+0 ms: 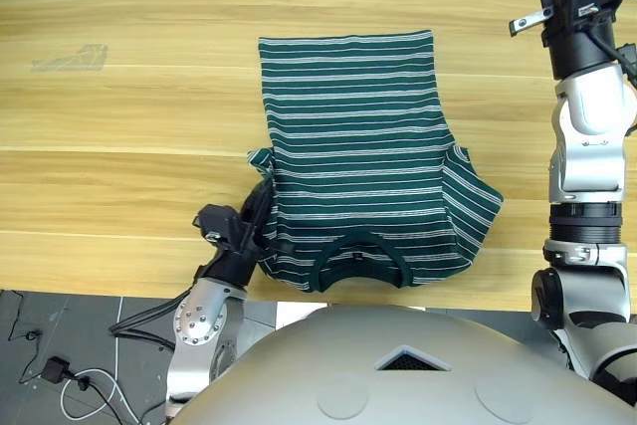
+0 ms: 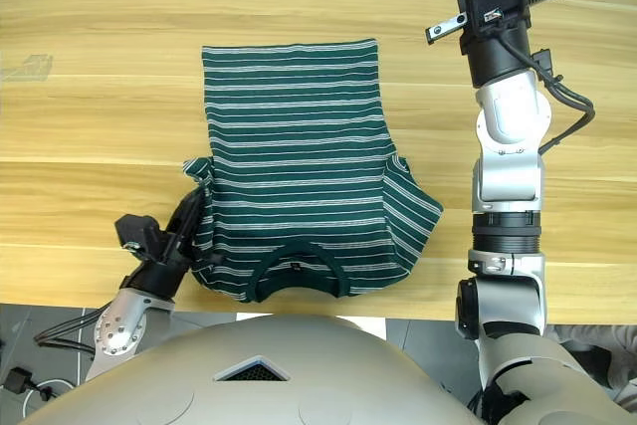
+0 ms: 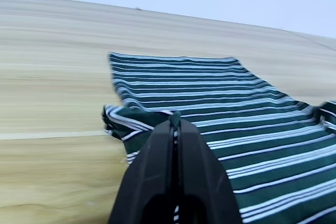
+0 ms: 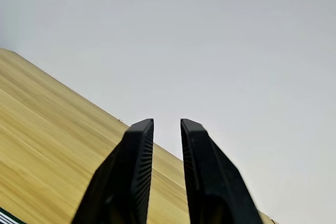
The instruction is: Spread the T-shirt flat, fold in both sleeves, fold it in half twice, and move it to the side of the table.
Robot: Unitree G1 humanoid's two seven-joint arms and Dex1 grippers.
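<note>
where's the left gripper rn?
In the head views the left gripper sits at the near left edge of the table, shut on the T-shirt at its bunched left sleeve.

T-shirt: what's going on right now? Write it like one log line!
shirt: spread on table | left claw: shut on sleeve | right claw: open, away from shirt

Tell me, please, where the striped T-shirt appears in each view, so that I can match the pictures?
Left eye view: T-shirt at centre, collar nearest the robot.
Right eye view: T-shirt left of centre.
Left wrist view: T-shirt spread beyond the left gripper.
Right wrist view: not clearly in it.
Shared landmark: the left gripper shut on the shirt's bunched sleeve.
</note>
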